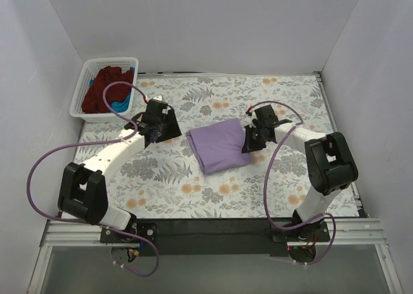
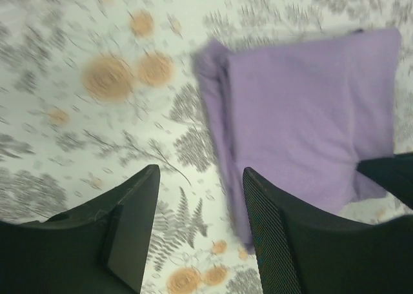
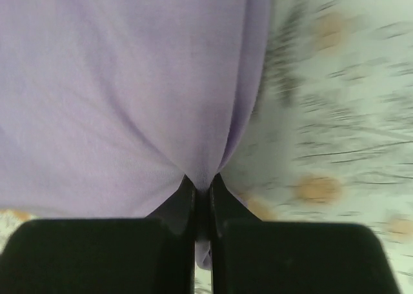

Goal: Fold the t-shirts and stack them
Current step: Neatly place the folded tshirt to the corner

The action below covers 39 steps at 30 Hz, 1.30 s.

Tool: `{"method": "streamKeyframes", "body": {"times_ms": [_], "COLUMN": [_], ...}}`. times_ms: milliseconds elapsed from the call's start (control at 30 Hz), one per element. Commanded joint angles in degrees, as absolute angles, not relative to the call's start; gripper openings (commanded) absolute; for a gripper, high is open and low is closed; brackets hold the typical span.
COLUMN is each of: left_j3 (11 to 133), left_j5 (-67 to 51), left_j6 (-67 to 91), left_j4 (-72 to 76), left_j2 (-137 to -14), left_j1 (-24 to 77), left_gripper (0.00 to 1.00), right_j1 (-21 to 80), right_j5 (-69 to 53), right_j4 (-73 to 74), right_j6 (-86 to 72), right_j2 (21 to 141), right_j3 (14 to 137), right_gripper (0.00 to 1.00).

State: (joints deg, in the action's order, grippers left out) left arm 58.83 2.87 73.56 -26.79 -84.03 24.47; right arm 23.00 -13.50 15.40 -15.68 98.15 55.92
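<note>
Pinched tight in the right claw (image 3: pixel 202 186): a tuck of the lavender t-shirt (image 3: pixel 116 81), taken at the bundle's 3 o'clock edge as seen from overhead, with cloth nipped in the slit between closed jaws. Nothing in the left claw (image 2: pixel 200 178); set part-way apart, hovering over the counter (image 1: pixel 193 197) just off the shirt's 9 o'clock edge. Apparently not touching cloth, though hard to be sure through the blur.

Outward from there: lavender shirt lying mid-counter, already folded down to a compact, roughly rectangular packet. Sleeves tucked out of sight, layered edges showing along the 9 o'clock side. Judged as late in this shirt's fold. Perhaps one last fold-over, perhaps only a tidy and a shift to a stacking spot; no telling which.

Farther out, at 10 o'clock on the counter, near the back-left corner: white lattice basket (image 1: pixel 84 91) holding a crumpled maroon t-shirt (image 1: pixel 102 91), with a bright blue t-shirt (image 1: pixel 120 105) peeking out at the basket's 4 o'clock. Neither laid out nor folded yet. No stack started anywhere in view.

By that count: one shirt nearly done, at least two left to pull out, flatten, fold and pile on top. Well under halfway.
</note>
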Motion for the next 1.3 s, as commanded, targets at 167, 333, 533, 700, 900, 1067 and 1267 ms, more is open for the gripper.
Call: {"method": "streamKeyframes", "body": {"times_ms": [167, 333, 533, 700, 900, 1067, 1267], "left_j3": [54.7, 53.5, 53.4, 53.0, 53.6, 53.3, 53.2], "left_j5": [14.5, 14.4, 13.0, 13.5, 12.5, 12.1, 11.9], "left_j6": [64.7, 64.2, 64.5, 64.5, 64.6, 64.8, 64.8], "left_j4": [-22.1, -21.2, -20.8, -20.7, -20.8, -20.9, -20.8], "left_j2": [-78.7, -80.2, -81.0, -81.6, -82.8, -82.2, -82.0], "left_j1": [20.2, 18.6, 17.8, 17.7, 17.5, 17.3, 17.3], "left_gripper": [0.53, 0.52, 0.52, 0.52, 0.52, 0.52, 0.52], "right_j1": [10.6, 3.1, -2.5, -4.8, -4.0, -2.7, 1.7], "right_j5": [4.3, 16.3, 24.8, 30.6, 23.4, 7.5, 0.4], "right_j4": [21.2, 21.4, 21.4, 21.4, 22.3, 22.4, 21.9], "right_j6": [1.7, 6.9, 14.8, 11.4, 10.1, 6.6, 4.8], "right_j2": [104.4, 110.8, 123.5, 130.2, 126.0, 120.0, 120.1], "right_j3": [71.8, 84.1, 104.2, 115.4, 114.3, 104.3, 98.5], "right_gripper": [0.01, 0.01, 0.05, 0.32, 0.60, 0.62, 0.63]}}
